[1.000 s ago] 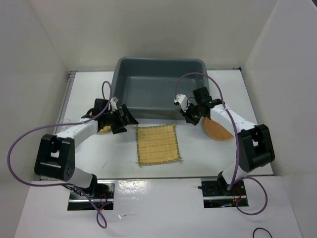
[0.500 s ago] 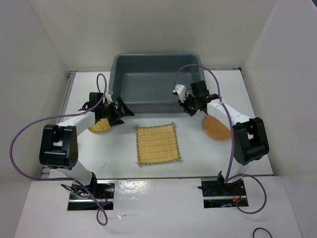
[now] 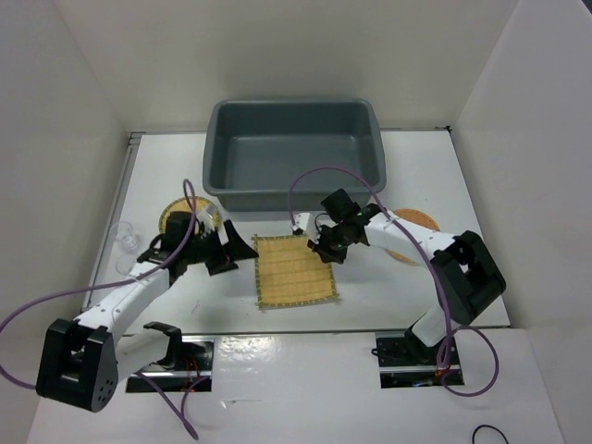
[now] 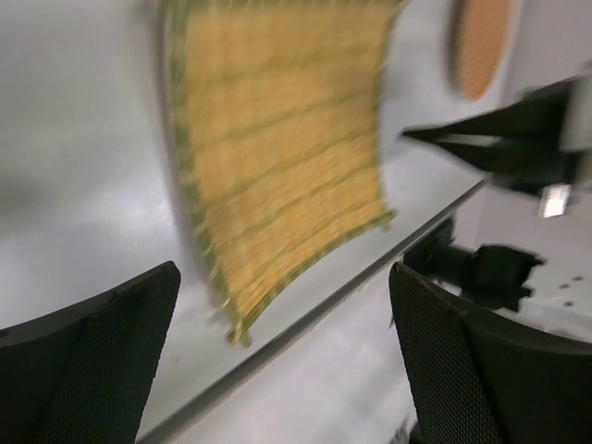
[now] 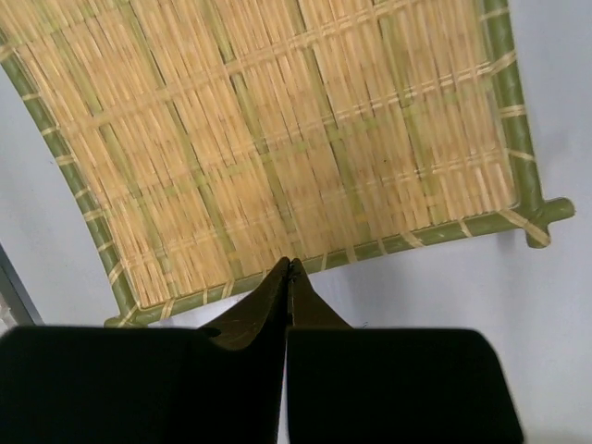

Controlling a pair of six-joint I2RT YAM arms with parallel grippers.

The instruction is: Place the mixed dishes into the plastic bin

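The square yellow bamboo mat (image 3: pixel 294 270) lies flat in front of the dark grey plastic bin (image 3: pixel 294 153). My left gripper (image 3: pixel 239 257) stands open just left of the mat, nothing between its fingers (image 4: pixel 490 370); the left wrist view shows the mat (image 4: pixel 277 139) ahead. My right gripper (image 3: pixel 317 250) is shut and empty, its tips (image 5: pixel 289 264) at the edge of the mat (image 5: pixel 277 139) near its far right corner. A yellow-tan woven disc (image 3: pixel 174 213) lies at the left, an orange-brown disc (image 3: pixel 414 222) at the right, partly behind the right arm. Clear glass cups (image 3: pixel 123 234) stand far left.
White walls close in the table on the left, back and right. Purple cables loop over both arms. The table's near edge (image 3: pixel 305 326) runs just in front of the mat. The right gripper's black body (image 4: pixel 504 148) shows in the left wrist view.
Both grippers have come away from the bin's front wall to the mat, the left one swinging nearer, the right one moving left. The left woven disc now shows more, the right one less.
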